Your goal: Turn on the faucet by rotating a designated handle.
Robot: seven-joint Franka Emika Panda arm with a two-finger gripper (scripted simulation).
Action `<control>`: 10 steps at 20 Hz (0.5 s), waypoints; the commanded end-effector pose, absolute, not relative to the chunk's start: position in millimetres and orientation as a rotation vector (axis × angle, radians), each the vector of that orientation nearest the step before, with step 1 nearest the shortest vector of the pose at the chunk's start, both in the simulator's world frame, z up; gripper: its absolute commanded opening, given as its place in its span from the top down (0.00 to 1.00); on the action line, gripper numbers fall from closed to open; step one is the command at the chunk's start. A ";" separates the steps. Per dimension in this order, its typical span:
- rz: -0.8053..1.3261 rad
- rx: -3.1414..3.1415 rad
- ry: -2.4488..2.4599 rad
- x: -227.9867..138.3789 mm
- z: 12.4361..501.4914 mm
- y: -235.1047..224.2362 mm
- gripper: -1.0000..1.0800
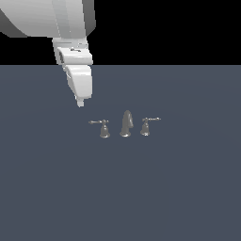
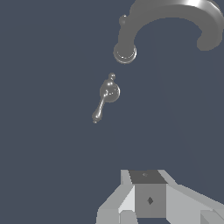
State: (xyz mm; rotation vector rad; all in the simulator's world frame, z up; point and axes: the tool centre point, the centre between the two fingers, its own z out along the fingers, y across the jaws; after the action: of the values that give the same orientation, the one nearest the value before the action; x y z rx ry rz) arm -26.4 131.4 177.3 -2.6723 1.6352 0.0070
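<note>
Hanging above the grey floor (image 1: pixel 188 197), the gripper (image 1: pixel 80 102) pointing down and tilted, with nothing held. Not possible telling if the fingers are apart or together. Standing lower and toward the exterior view's right of the gripper, well apart and not touching, the handle (image 1: pixel 103 129), its thin lever jutting to the exterior view's left. Rising just beside it, the taller spout of the faucet (image 1: pixel 126 123). Showing also in the wrist view, ahead of the fingers (image 2: pixel 131 205), the handle (image 2: pixel 108 92) and, beyond it, the spout.
</note>
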 end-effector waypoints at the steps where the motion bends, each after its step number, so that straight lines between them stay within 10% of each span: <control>1: 0.004 -2.633 1.702 -12.9 163.1 130.5 1.00; 10: -0.001 -2.476 1.934 35.7 113.1 121.0 1.00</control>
State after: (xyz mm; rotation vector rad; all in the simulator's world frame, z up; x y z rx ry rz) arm 27.8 123.2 120.9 -2.5028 1.8973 0.0015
